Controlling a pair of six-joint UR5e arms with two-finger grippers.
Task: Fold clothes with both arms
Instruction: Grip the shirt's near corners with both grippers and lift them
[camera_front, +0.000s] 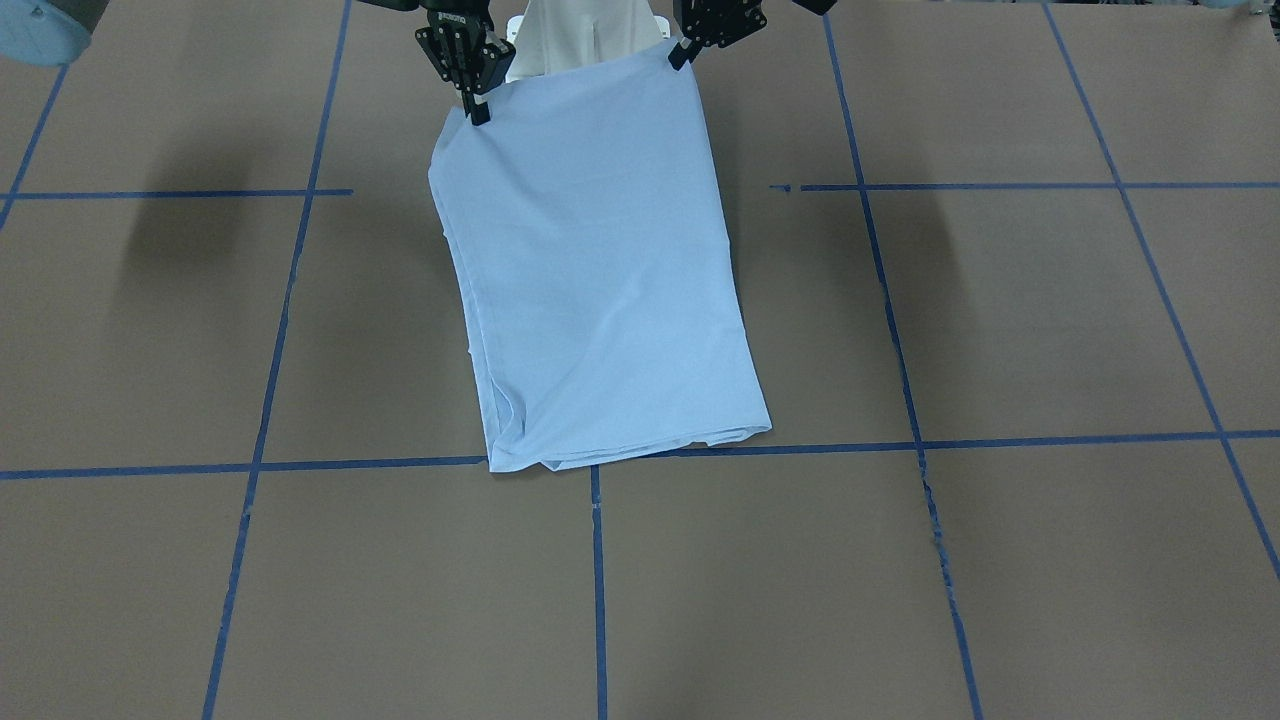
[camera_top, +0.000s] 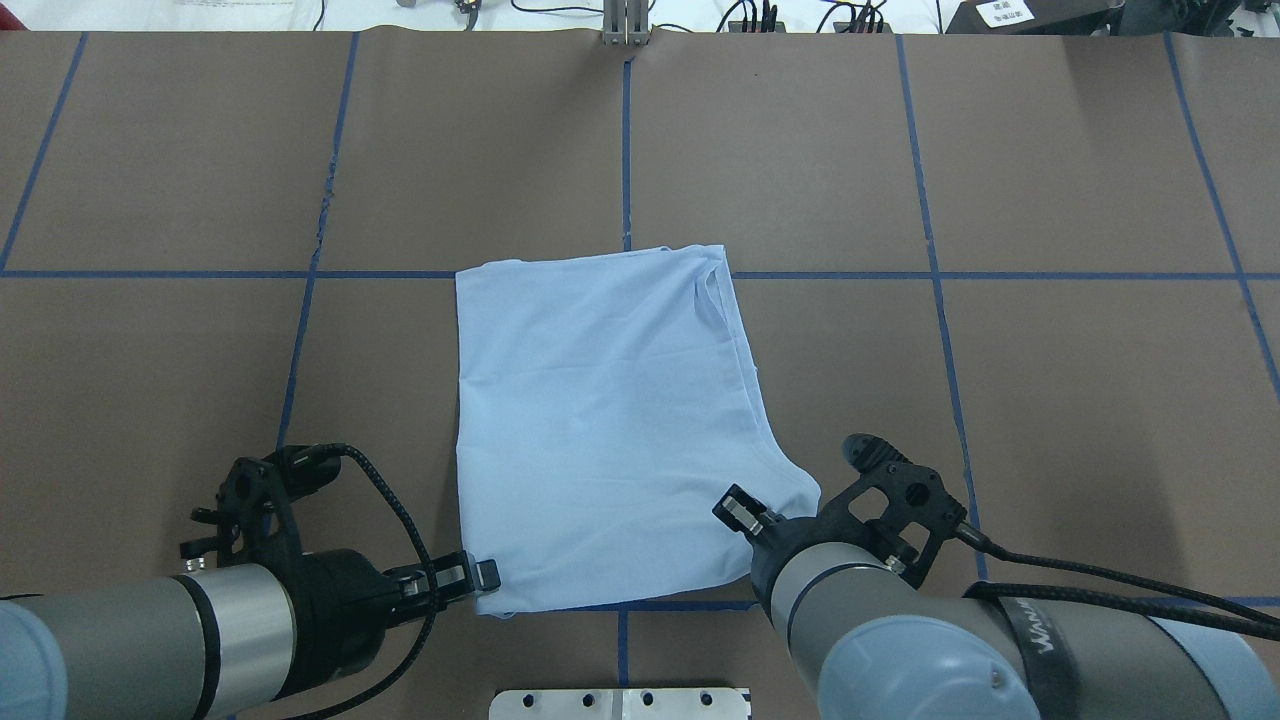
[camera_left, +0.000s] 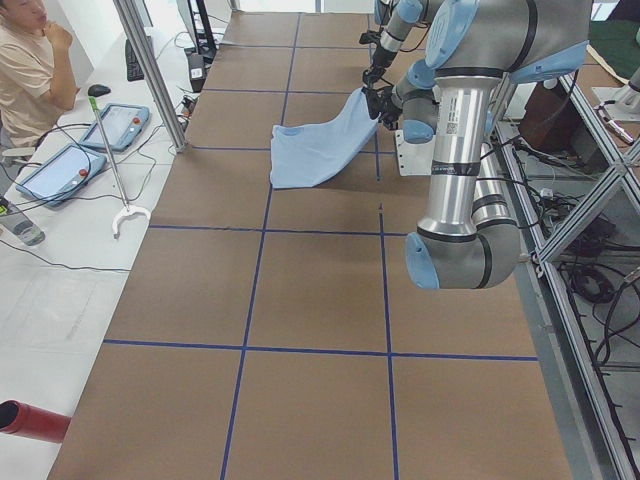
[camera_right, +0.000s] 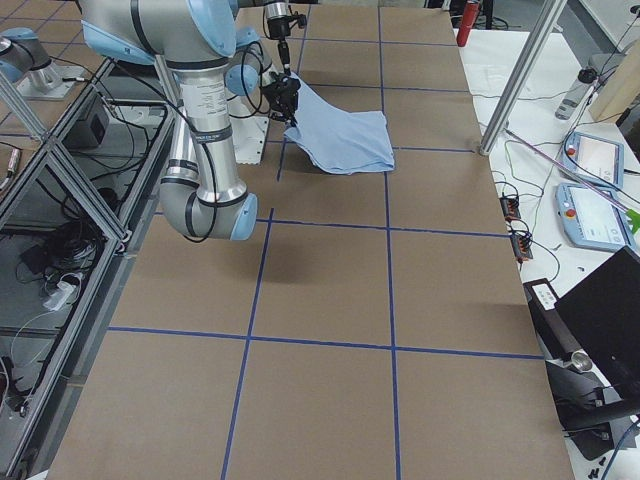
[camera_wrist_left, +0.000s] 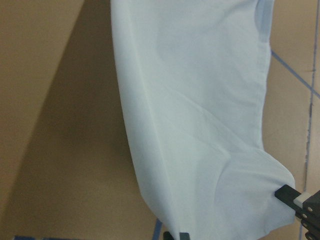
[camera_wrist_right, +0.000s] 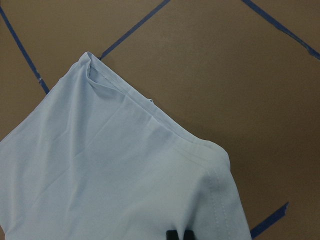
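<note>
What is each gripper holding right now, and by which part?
Both hold the folded light blue fabric T-shirt: the left gripper pinches one corner of its robot-side edge, the right gripper pinches the other corner.

The brown table (camera_top: 900, 400), marked into squares by blue tape lines (camera_top: 930, 275), carries a folded light blue T-shirt (camera_top: 590, 420), lying flat ahead of the left gripper (camera_top: 486, 574) and right gripper (camera_top: 738, 508), its near edge lifted at them.

Both wrist views cut off the T-shirt (camera_wrist_left: 190, 125).
</note>
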